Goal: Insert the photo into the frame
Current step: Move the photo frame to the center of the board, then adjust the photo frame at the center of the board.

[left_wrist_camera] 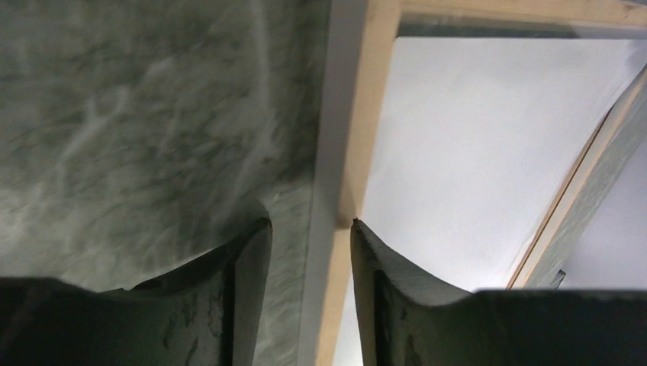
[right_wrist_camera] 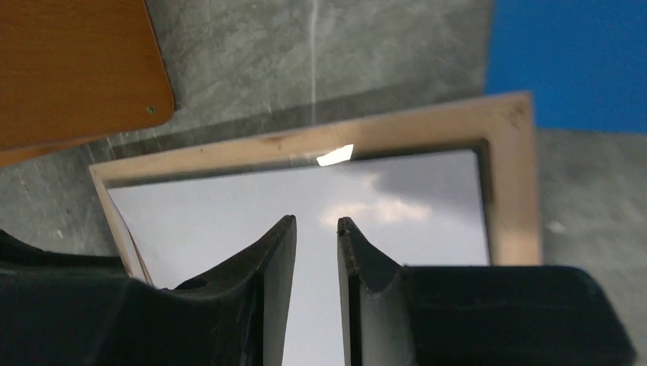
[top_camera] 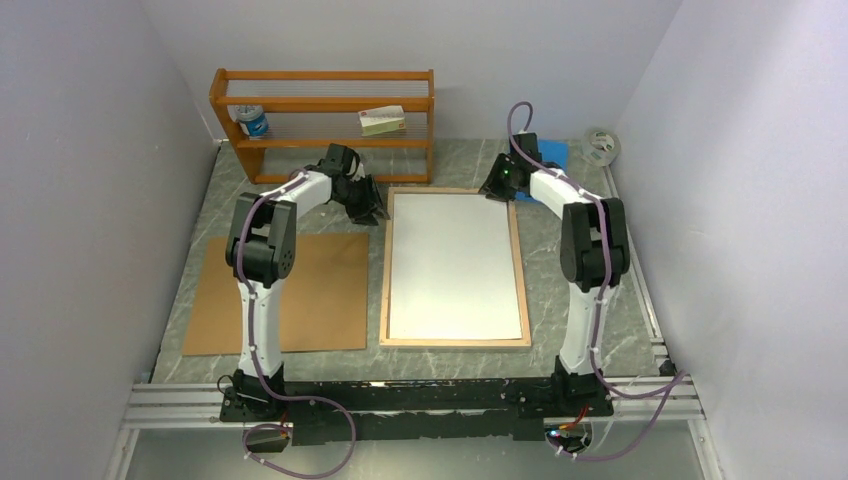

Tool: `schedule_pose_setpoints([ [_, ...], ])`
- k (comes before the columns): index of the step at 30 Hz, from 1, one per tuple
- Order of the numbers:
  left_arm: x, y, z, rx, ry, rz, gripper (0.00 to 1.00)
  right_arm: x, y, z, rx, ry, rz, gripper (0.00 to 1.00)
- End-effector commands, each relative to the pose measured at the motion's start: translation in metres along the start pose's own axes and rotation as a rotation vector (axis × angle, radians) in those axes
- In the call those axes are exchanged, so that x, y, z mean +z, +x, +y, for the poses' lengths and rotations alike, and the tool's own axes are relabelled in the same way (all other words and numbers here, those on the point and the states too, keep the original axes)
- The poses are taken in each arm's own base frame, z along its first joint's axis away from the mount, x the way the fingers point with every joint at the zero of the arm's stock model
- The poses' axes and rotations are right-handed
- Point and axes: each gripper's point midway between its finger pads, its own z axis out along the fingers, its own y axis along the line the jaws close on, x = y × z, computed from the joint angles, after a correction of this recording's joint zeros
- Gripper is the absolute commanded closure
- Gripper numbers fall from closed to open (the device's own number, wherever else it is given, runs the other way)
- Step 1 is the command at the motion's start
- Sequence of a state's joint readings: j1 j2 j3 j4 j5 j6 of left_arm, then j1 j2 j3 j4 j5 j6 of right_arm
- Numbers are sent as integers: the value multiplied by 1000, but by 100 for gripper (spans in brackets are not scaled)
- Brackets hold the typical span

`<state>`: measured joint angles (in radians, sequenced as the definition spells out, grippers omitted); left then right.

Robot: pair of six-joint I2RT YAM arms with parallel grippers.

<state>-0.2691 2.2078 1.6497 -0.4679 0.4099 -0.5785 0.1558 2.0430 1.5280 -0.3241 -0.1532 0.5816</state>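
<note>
The frame (top_camera: 385, 290) lies in the middle of the table with its light wood reverse up. The photo (top_camera: 455, 265) lies inside it, white reverse up. My left gripper (top_camera: 368, 205) is open at the frame's far left corner. In the left wrist view its fingers (left_wrist_camera: 309, 225) straddle the left rail (left_wrist_camera: 366, 114), with one fingertip at the edge of the photo (left_wrist_camera: 473, 152). My right gripper (top_camera: 497, 185) is at the far right corner. In the right wrist view it (right_wrist_camera: 317, 221) is narrowly open and empty over the photo (right_wrist_camera: 229, 213), near the frame's far rail (right_wrist_camera: 427, 126).
A brown backing board (top_camera: 300, 290) lies left of the frame, under the left arm. An orange shelf rack (top_camera: 325, 105) at the back holds a can (top_camera: 253, 122) and a small box (top_camera: 382, 120). A blue pad (top_camera: 552, 152) and a tape roll (top_camera: 600, 145) sit at the back right.
</note>
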Motion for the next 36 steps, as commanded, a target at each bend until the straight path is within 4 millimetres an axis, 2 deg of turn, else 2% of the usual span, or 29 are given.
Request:
schedule_pose_setpoints([
  [1,-25,3,-8,41,55,0,54,16,-22,53,38,-176,-43,71],
  [5,-25,16,-7,53,87,45,58,34,-21,71,51,-215,-31,72],
  [8,-22,23,-1,55,77,69,61,45,-16,72,59,-213,-18,72],
  [13,-21,26,4,51,67,79,67,61,-8,68,72,-207,0,73],
  [20,-18,31,8,37,60,93,67,77,3,57,68,-179,22,73],
  [28,-16,34,10,31,57,97,64,73,32,50,23,-178,90,73],
  [36,-17,34,14,25,43,89,69,59,62,39,-94,-100,175,73],
])
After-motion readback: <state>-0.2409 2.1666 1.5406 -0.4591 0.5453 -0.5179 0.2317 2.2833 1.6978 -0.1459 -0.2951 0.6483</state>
